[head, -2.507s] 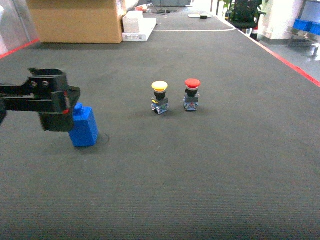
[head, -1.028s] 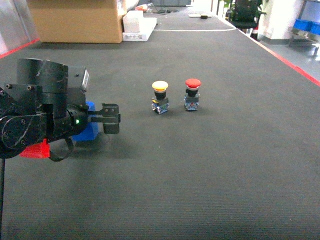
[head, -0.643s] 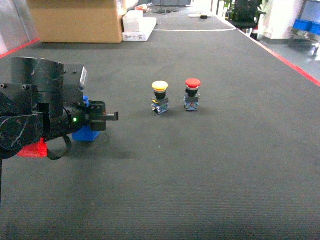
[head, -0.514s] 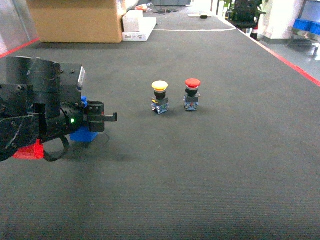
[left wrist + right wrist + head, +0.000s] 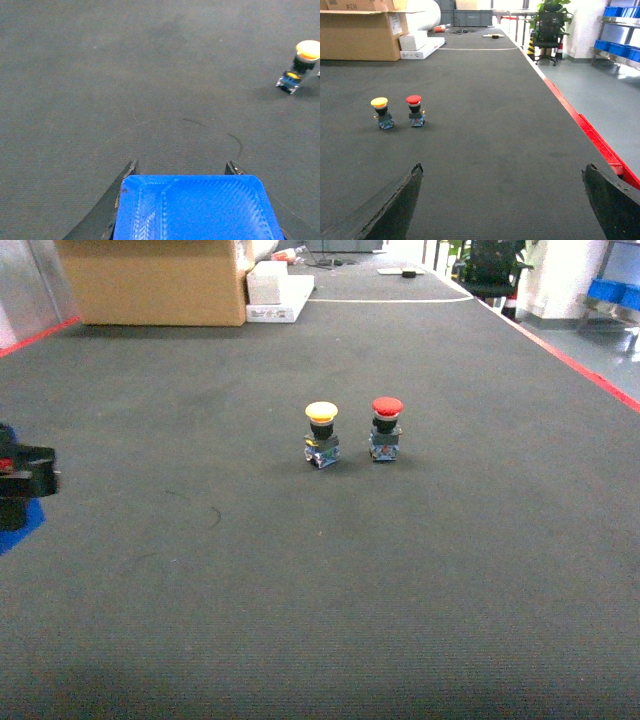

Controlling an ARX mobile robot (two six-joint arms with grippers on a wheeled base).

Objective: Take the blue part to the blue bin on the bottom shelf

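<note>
The blue part (image 5: 197, 207), ridged glossy plastic, is being held between the left gripper (image 5: 182, 172) fingers; only its tip is showing at 9 o'clock in the head view. The right gripper (image 5: 502, 200) is being kept wide over the ribbed dark desk (image 5: 400, 570), with 2 round-capped buttons beyond: yellow button (image 5: 321, 434), red button (image 5: 385, 427).

Three views covering one dark tabletop (image 5: 400, 590)

The head camera is looking forward and slanting down across it. The left wrist camera is hovering close, its lower frame filled by the blue part (image 5: 197, 207). The right wrist camera is looking low and level down the surface. All three are catching the yellow-capped button (image 5: 321, 434); head and right wrist are sharing the red-capped button (image 5: 385, 427).
</note>
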